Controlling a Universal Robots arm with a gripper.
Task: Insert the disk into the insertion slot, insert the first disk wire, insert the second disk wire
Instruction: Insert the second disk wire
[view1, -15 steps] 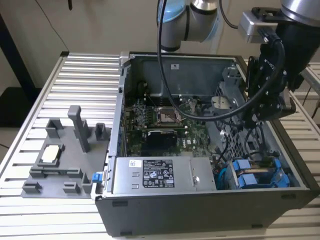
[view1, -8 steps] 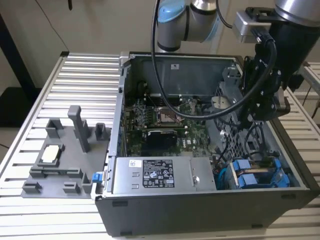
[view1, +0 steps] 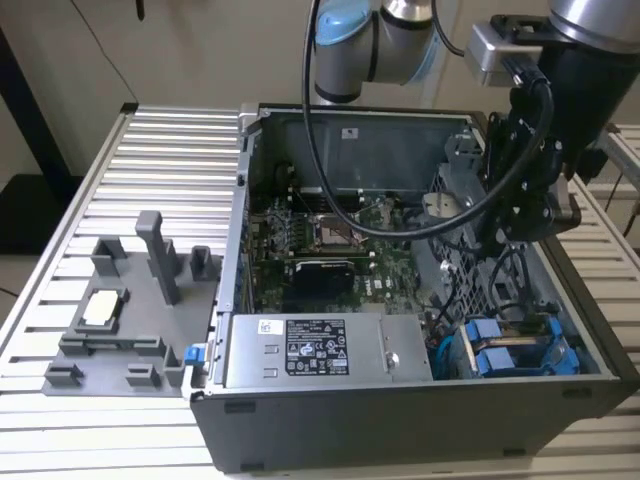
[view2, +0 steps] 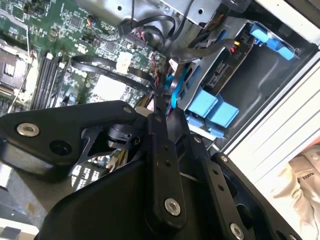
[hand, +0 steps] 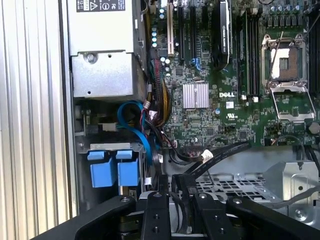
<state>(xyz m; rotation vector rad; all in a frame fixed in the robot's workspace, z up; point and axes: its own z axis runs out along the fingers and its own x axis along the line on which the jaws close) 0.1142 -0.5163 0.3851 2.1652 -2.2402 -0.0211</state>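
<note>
Setup: an open dark-grey desktop computer case (view1: 400, 430) lies on a ribbed aluminium table (view1: 170, 150). The green motherboard (view1: 330, 235) is exposed mid-case. A silver boxed power supply (view1: 325, 350) sits along the near wall. On the table, to the exterior view's left of the case, is a grey moulded fixture tray (view1: 130, 335) with a small square chip (view1: 104, 308) resting in it.

Disk: the hard drive in its bright blue plastic carrier frame, the disk (view1: 500, 358), sits in the grey sheet-metal insertion slot (hand: 107, 146). The slot is at the near corner of the case, on the exterior view's right. The disk's two blue tabs (hand: 115, 169) stand side by side at the slot mouth, facing the motherboard. The cage hides most of the drive body. A blue ribbon cable (hand: 135, 120) curls just beside the tabs.

Gripper: the black two-finger gripper (hand: 175, 179) hangs inside the case on the exterior view's right. It is next to a perforated grey metal panel (hand: 235, 187), farther in than the slot and apart from the disk. The fingers (hand: 163, 190) are narrow, with a slim gap between them. A flat black disk wire (hand: 230, 150) with a white tag crosses the board edge. In both wrist views the disk wire ends at the fingertips and appears pinched between them. That end is well short of the disk.
</note>
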